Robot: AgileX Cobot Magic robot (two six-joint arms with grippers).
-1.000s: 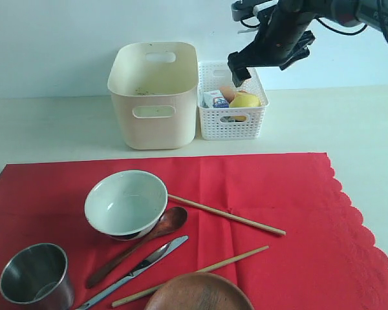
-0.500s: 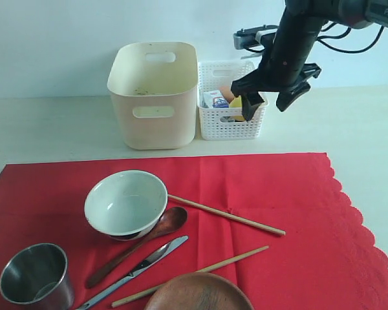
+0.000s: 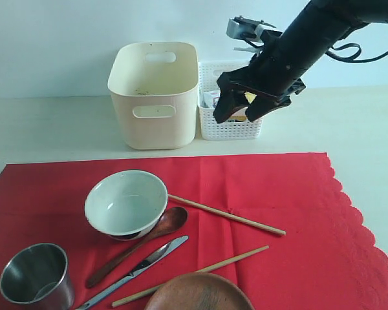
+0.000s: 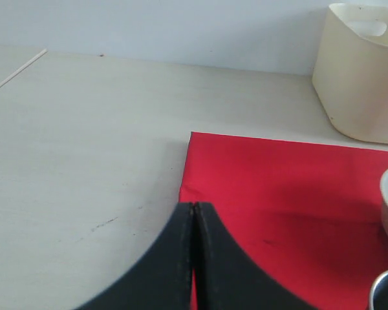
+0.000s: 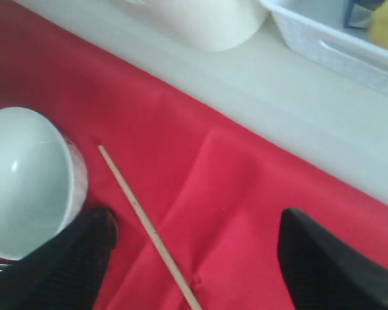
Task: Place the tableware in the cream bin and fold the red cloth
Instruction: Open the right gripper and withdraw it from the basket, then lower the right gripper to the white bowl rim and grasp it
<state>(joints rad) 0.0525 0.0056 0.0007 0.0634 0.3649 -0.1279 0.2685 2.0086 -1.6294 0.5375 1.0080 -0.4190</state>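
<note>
The red cloth lies flat and carries the white bowl, steel cup, wooden spoon, knife, two chopsticks and the brown plate. Behind it stands the cream bin. My right gripper hangs open and empty in the air in front of the basket. Its wrist view looks down on a chopstick between its fingers and the bowl off to the left. My left gripper is shut and empty over the cloth's corner.
A white lattice basket with food stands right of the bin, partly hidden by my right arm. Bare table lies behind and beside the cloth. The cloth's scalloped edge runs down the right side.
My right arm has come down and leftward from above the basket to in front of it, nearer the cloth, with its jaws a little narrower. The tableware and left gripper have not moved.
</note>
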